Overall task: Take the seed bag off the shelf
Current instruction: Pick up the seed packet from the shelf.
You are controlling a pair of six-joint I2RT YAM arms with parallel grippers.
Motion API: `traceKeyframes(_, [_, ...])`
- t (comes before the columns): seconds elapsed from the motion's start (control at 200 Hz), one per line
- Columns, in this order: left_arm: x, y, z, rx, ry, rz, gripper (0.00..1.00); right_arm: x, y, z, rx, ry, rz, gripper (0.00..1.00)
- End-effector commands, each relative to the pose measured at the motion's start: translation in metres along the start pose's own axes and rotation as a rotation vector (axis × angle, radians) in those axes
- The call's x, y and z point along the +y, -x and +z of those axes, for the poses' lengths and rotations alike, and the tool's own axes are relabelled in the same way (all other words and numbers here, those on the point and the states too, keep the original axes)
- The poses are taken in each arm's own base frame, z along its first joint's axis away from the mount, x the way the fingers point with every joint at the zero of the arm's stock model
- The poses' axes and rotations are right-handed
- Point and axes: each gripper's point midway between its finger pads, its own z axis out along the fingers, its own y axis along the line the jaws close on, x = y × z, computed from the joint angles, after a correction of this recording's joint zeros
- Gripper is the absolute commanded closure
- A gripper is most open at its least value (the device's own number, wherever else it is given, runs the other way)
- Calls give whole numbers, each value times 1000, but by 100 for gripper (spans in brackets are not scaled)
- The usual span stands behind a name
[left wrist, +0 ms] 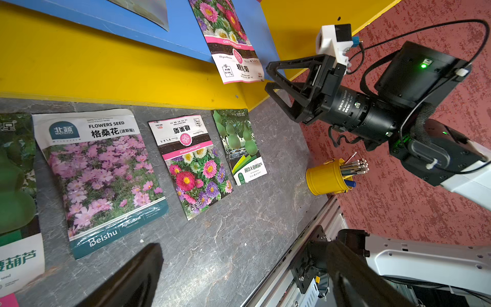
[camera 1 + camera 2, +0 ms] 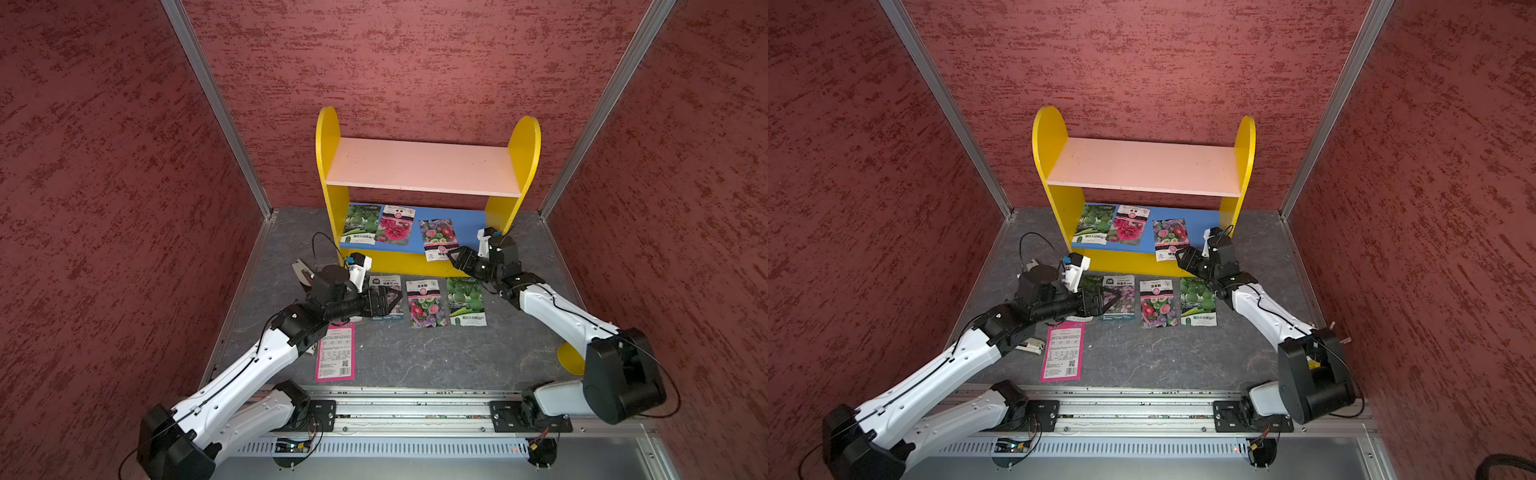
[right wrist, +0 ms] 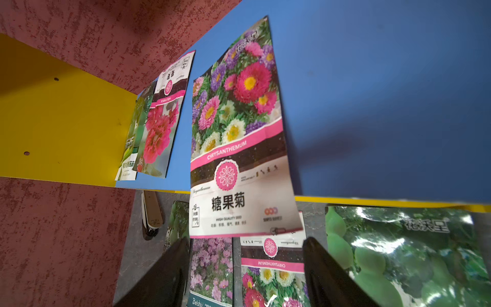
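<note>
1. The right arm reaches low and forward to the shelf.
2. The right hand is open, just beside the seed bag, holding nothing.
3. The seed bag lies on the blue board, sticking out over its front edge.
4. The left arm bends low over the bench; the left hand is wide open and holds nothing.
</note>
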Motion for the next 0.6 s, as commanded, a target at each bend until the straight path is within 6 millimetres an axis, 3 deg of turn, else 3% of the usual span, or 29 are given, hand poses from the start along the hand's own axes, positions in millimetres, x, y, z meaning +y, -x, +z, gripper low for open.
traceKeyframes(0.0, [-2,0,-3,-13,-12,2,0,12,11,4,-23,84,37,29])
traceKeyframes(0.271, [1,0,-4,-13,-4,-2,0,0,8,23,-1,78,71,31])
traceKeyframes(0.591, [0,3,-3,-13,-5,-3,0,-3,12,24,-12,92,83,54])
